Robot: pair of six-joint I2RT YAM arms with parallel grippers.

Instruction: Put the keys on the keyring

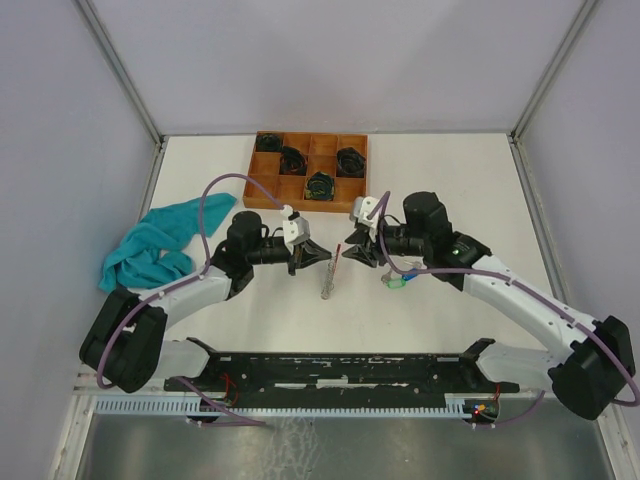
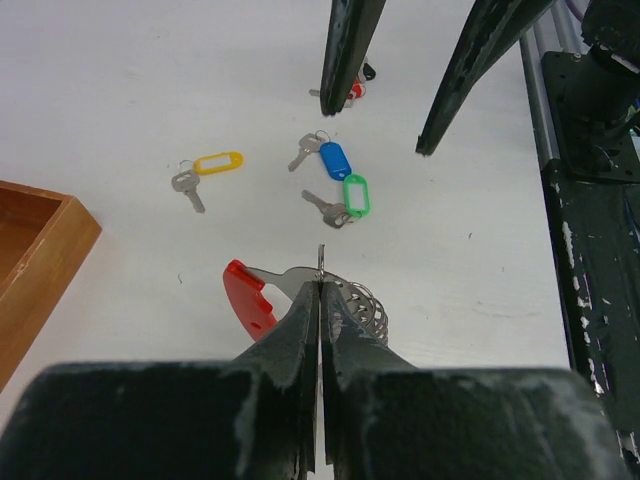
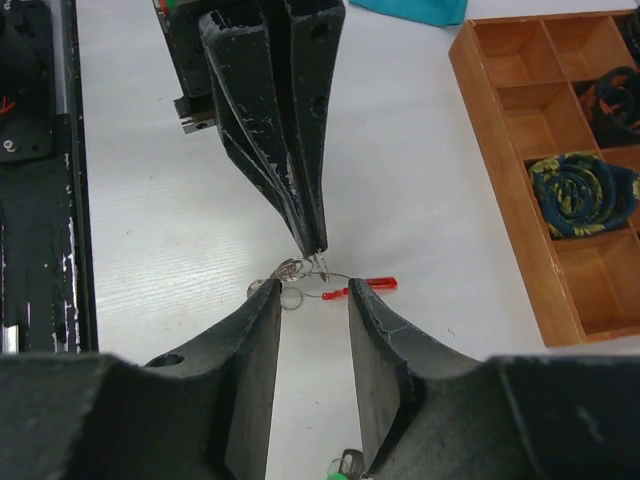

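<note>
At least four loose on the white table [image 2: 120, 80]: small silver metal key with yellow plastic tag [image 2: 205, 170], one with blue tag [image 2: 328, 158], one with green tag [image 2: 350, 197], one with red tag. Blue and green sit just beside each other; yellow is off to their left in the left wrist view. None is on the ring.

Left claw [image 2: 320, 285] is clamped tight on the silver wire keyring with red plastic tag [image 2: 250, 300], the thin ring pinched between its tips well above the table.

Right claw [image 3: 312, 290] faces it tip to tip, jaws apart with nothing between them, the ring just beyond its fingertips.

Wooden compartment tray [image 3: 503, 200] sits at the far side, crumpled teal cloth [image 1: 150, 250] to the left.
</note>
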